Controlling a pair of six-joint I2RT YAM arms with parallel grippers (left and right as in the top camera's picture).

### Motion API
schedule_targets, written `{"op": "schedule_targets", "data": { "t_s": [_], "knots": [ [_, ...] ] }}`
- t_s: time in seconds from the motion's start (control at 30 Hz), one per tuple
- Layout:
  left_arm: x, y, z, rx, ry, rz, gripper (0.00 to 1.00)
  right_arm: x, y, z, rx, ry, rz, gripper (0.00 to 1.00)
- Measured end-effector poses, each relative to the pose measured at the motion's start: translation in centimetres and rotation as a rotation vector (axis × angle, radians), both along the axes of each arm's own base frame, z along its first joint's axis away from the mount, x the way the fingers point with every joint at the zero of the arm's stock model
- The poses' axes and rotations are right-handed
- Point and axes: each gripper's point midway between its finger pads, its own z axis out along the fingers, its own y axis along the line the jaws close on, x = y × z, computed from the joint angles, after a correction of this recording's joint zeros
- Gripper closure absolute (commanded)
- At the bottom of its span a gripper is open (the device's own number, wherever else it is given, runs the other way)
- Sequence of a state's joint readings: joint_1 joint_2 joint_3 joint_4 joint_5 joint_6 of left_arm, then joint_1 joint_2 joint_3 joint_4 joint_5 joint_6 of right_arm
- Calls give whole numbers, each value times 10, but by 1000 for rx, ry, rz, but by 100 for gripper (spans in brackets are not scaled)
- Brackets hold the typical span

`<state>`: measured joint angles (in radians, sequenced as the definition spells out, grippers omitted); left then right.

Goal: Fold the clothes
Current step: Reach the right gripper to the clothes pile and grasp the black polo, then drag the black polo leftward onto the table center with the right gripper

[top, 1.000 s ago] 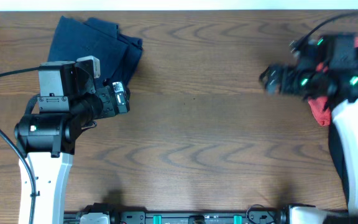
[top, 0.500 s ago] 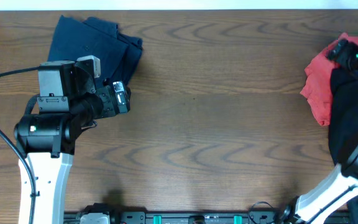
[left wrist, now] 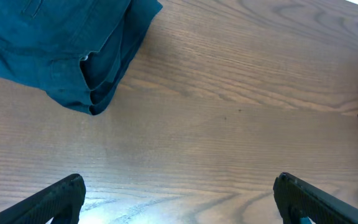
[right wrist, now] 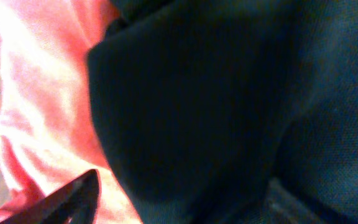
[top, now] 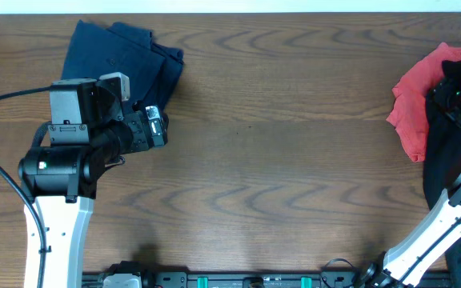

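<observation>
The black shirt [top: 442,156] lies heaped at the right edge of the table [top: 294,160], touching the red shirt [top: 410,120]. The navy garment [top: 114,52] sits folded at the far left. The right gripper [top: 457,90] is down in that heap, cloth filling its view; whether it pinches fabric I cannot tell. The left gripper [top: 157,126] hovers spread wide over bare wood beside the navy garment. Judged step: picking up the black shirt. Next it needs a sure grip, then a pull to mid-table.

Dark brown wood-grain table [top: 278,160] shows in every view, with a white strip [top: 230,5] along its far edge, a black rail [top: 254,281] with teal clips at the near edge, and soft glare on the wood.
</observation>
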<state>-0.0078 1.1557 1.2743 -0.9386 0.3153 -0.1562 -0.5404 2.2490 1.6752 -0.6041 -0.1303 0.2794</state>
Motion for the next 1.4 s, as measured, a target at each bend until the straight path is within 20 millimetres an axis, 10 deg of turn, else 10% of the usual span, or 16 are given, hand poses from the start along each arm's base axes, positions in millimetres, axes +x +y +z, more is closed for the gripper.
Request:
{"op": "schedule_targets", "data": {
  "t_s": [0.1,0.2,0.4,0.5,0.7,0.8,0.9,1.2,1.4],
  "knots": [
    [0,0,0,0,0,0,2,-2,-3,-4,-10,18,-10,81],
    [0,0,0,-1,0,0,2,-7,-4,-6,-6,40,-15,96],
    [0,0,0,-1,0,0,2,-11,-5,21,8,33,3,99],
    [0,0,0,-1,0,0,2,-6,-9,75,-40,-54,30,99],
    [0,0,0,-1,0,0,2,-10,19,256,-194,-386,116,99],
    [0,0,0,-1,0,0,2,-18,66,322,-223,-513,207,99],
    [0,0,0,-1,0,0,2,-20,126,341,-182,-545,333,99],
    [-10,0,5,-1,-4,0,2,-7,320,279,8,-394,771,95],
    [-22,0,7,-1,3,0,2,-30,410,275,25,-393,1004,58]
  ]
}}
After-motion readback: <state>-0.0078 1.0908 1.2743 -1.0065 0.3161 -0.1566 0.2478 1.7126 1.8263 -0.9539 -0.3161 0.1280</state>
